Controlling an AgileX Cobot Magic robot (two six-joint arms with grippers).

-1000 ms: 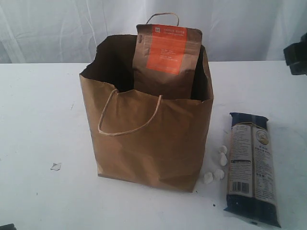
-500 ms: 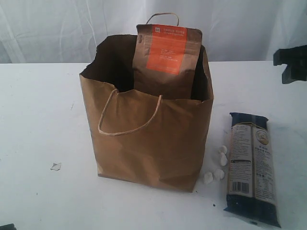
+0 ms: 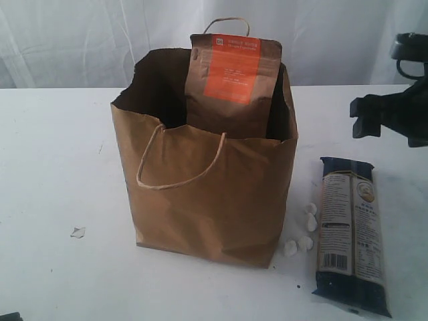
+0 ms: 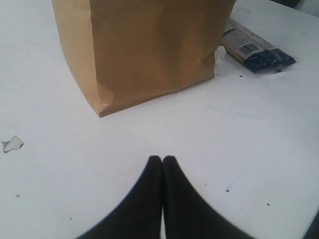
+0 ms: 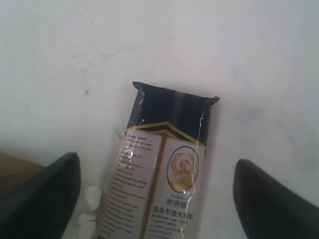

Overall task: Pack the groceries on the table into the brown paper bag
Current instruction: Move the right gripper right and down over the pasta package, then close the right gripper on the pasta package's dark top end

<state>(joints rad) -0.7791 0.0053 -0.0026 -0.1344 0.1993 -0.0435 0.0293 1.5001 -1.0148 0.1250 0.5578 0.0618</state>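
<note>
Right gripper [image 5: 155, 163] seemingly over noodle packet [image 3: 351, 234]

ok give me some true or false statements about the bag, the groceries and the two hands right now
1. The brown pouch with orange label stands inside the brown paper bag. True.
2. The long dark-blue noodle packet lies on the table beside the bag. True.
3. The right hand grips the noodle packet. False: it is open and clear of the packet.
4. The left hand is open. False: it is shut, empty.
5. The bag lies on its side. False: it stands upright.
</note>
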